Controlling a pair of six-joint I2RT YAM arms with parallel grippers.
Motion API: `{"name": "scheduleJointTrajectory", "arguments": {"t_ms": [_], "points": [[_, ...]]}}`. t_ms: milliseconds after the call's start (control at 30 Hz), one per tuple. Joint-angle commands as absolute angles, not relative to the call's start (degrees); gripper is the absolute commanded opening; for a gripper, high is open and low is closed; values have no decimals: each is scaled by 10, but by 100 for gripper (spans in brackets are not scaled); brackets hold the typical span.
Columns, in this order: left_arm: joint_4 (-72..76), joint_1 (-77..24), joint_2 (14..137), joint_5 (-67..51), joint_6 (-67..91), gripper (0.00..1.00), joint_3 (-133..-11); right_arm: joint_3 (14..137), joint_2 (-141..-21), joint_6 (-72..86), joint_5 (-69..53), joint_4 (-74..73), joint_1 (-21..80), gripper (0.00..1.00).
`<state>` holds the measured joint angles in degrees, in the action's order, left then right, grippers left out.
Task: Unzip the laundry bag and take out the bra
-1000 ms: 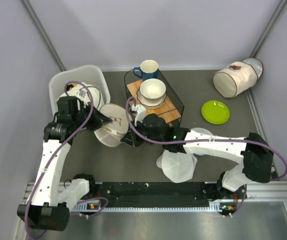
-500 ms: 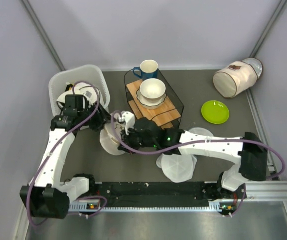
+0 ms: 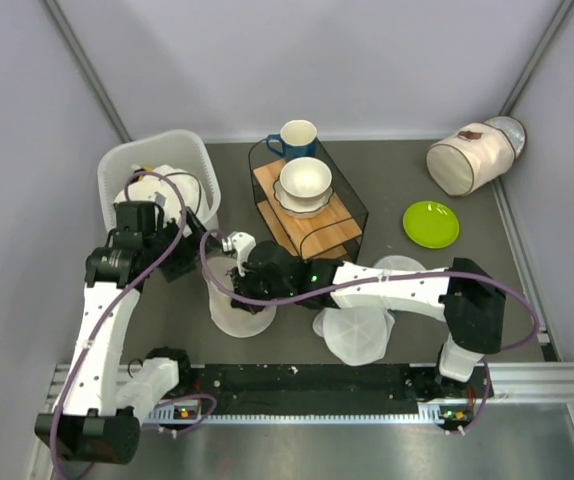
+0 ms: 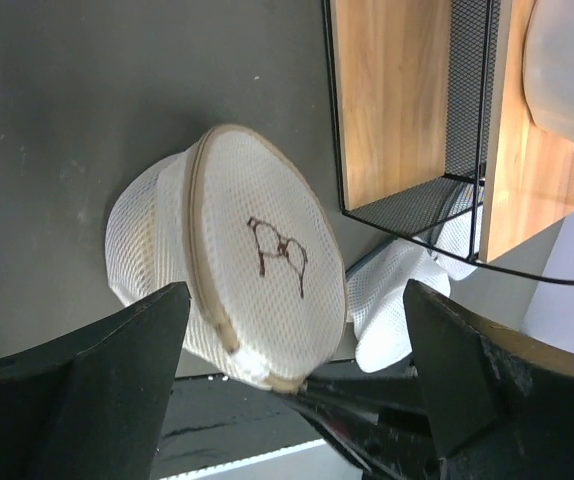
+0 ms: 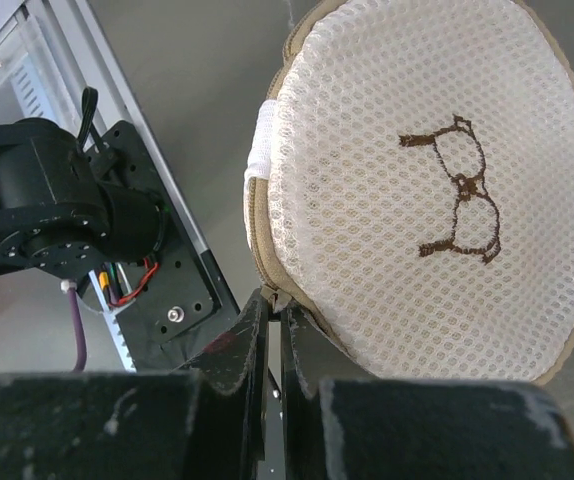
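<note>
**Right gripper pinches the laundry bag's rim, left gripper stands wide**

At the left back of the table (image 3: 167, 330) stands a white basket (image 3: 117, 170). Just in front of it, the left gripper (image 4: 295, 290) has its 2 fingers (image 4: 97, 390) spread wide, with the laundry bag (image 4: 262, 300) in the space between them. It cannot be told whether they touch it.

The bag is in the middle-left of the table, near the front edge, and its face with the small dark glasses mark (image 5: 457, 190) is tilted up. The right gripper (image 5: 272, 300) is nearly closed and holds the beige rim of the bag at one edge.

Behind them is a wire rack (image 3: 352, 205) with a white bowl (image 3: 305, 180), and a blue mug (image 3: 297, 135) stands behind it. Further right lie 2 white discs (image 3: 357, 340), a green plate (image 3: 431, 224) and a cylinder bag (image 3: 467, 158) on its side.
</note>
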<state>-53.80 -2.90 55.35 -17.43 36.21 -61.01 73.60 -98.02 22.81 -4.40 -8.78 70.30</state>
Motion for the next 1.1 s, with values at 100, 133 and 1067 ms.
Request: {"name": "scheduleJointTrajectory", "arguments": {"t_ms": [100,133,1067], "points": [[-629,-25,510,-157,413,93,-615,735,-960,248,-60,-56,695,0],[-630,-26,505,-177,420,92,-607,736,-961,248,-62,-56,694,0],[-580,-15,580,-190,352,0,-632,639,-872,176,-98,-139,671,0]]}}
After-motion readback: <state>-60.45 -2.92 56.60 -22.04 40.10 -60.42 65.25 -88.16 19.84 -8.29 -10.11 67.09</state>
